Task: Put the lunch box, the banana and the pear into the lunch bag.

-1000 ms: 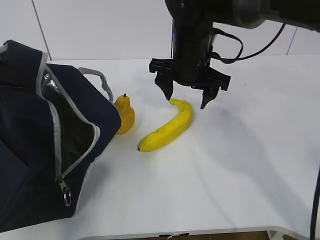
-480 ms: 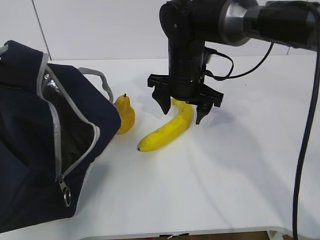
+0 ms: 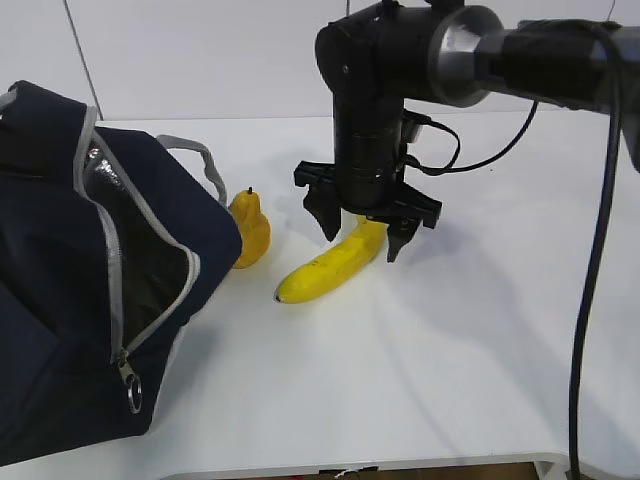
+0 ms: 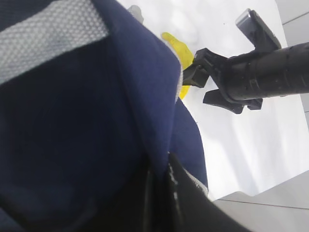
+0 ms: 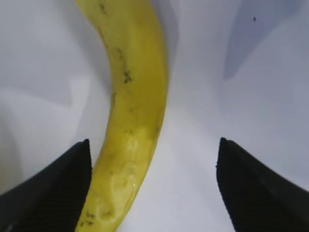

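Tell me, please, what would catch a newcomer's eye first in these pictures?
The black right gripper, jaws wide open, hangs over the upper end of the banana at mid-table. On the left stands the big navy bag, unzipped and showing its foil lining, with the pear right beside it.

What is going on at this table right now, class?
The right gripper hangs wide open over the banana, a finger on each side, not yet closed on it. The pear stands beside the lunch bag, which sits unzipped on the table. The left gripper is shut on the bag's fabric edge. The lunch box cannot be seen.
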